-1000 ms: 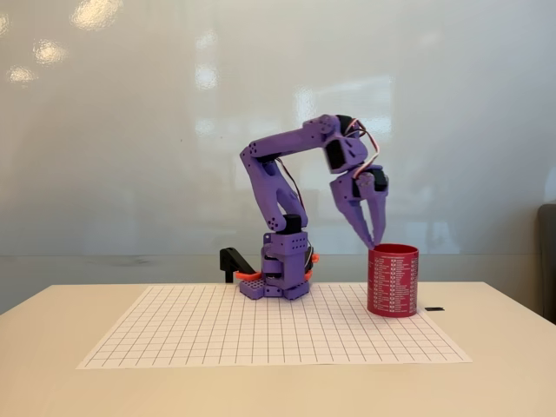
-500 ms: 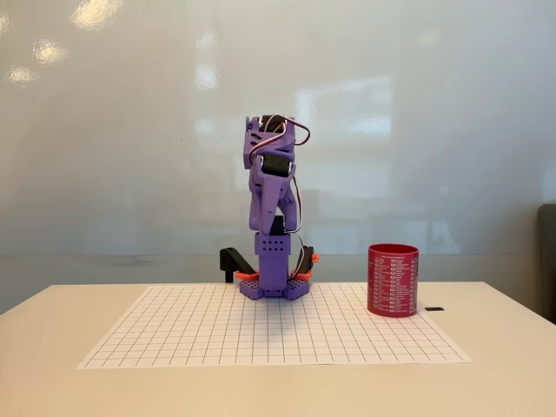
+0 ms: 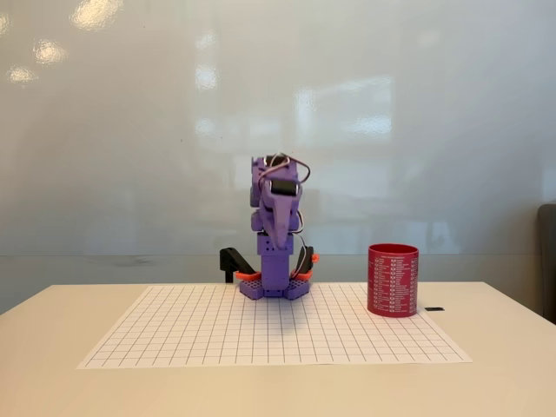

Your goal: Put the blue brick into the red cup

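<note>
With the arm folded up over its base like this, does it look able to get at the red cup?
Probably yes: nothing stands between the gripper and the red cup, which sits upright with its mouth open.

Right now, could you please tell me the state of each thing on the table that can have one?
Red cylindrical cup with white printed text: upright on the right edge of the grid sheet, open top, contents hidden by its wall.
Purple arm's two-finger gripper: folded down over the base, pointing downward, holding nothing visible; open or shut cannot be told.
White grid sheet: lying flat on the beige table.
</note>
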Motion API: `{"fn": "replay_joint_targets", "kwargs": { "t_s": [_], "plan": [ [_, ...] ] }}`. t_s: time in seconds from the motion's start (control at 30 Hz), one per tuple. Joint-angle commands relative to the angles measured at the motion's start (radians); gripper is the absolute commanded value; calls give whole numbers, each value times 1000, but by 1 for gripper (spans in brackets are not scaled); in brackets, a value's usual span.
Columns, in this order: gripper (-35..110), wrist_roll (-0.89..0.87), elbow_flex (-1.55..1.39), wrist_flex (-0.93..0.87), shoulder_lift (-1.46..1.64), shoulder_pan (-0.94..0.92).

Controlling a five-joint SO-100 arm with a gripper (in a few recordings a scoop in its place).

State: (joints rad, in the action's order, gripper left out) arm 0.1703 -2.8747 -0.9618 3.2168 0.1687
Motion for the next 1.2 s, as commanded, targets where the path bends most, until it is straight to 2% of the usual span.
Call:
{"fn": "replay_joint_targets", "kwargs": {
  "t_s": [0.0,0.13,0.47,1.17],
  "plan": [
    [-1,-3,-101,49,28,35],
    [-1,-15,-199,14,32,43],
    [-1,-100,-150,-245,84,35],
    [-1,-160,-150,-245,84,11]
  ]
}}
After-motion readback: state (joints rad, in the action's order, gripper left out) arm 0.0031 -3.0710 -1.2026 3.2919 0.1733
